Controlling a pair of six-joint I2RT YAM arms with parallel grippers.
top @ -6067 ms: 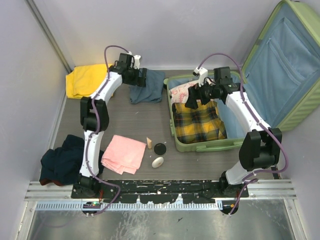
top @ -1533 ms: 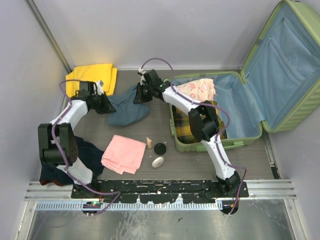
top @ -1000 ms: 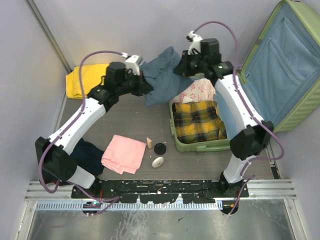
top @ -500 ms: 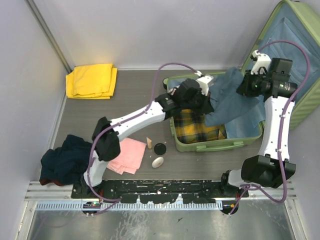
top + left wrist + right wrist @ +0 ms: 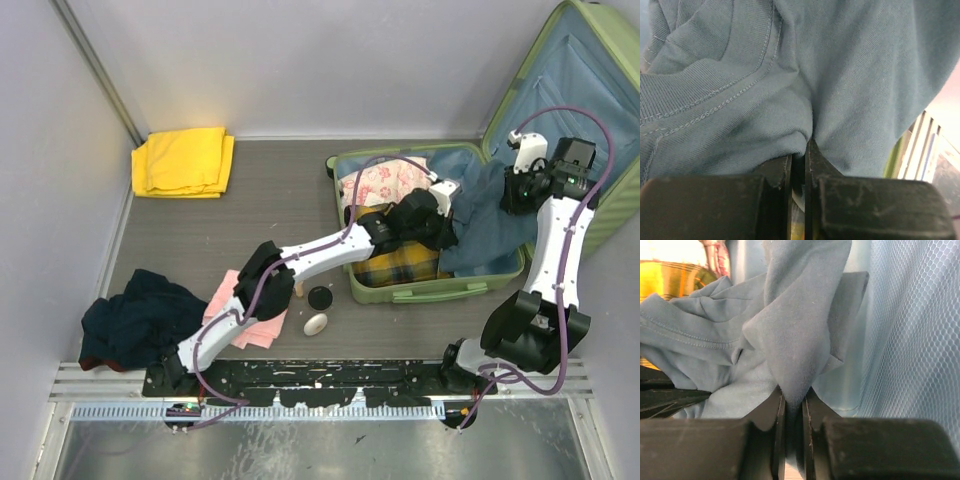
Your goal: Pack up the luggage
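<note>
Overhead view: the luggage point(image 5: 430, 292) lies open at the right rear of the table point(image 5: 270, 210), its shallow base flat on the surface and its blue-lined lid point(image 5: 600, 120) propped upright against the right wall. I see my left arm reaching diagonally across the table into the base, with the left gripper point(image 5: 446, 222) over the right part of the compartment. My right arm stands tall beside the case, the right gripper point(image 5: 516, 190) near the hinge side. Between the two hangs a slate-blue garment point(image 5: 490, 220), draped into the right end of the base, beside a yellow plaid garment point(image 5: 405, 265) and a pink floral cloth point(image 5: 385, 182) already inside. Left wrist view: the left gripper point(image 5: 799, 157) has its jaws pressed together on a fold of the slate-blue garment point(image 5: 840, 75), which fills nearly the whole view. Right wrist view: the right gripper point(image 5: 792, 395) likewise pinches a narrow ridge of the garment point(image 5: 790, 340) between nearly closed jaws, with the mesh pocket point(image 5: 910, 330) of the lining just behind it. Outside the case, on the table: a folded yellow cloth point(image 5: 182, 160) at the rear left, a dark navy heap point(image 5: 135, 315) at the near left, a pink cloth point(image 5: 262, 327) partly under the left arm, a black disc point(image 5: 320, 297) and a white oval object point(image 5: 316, 323) near the front wall of the case.
</note>
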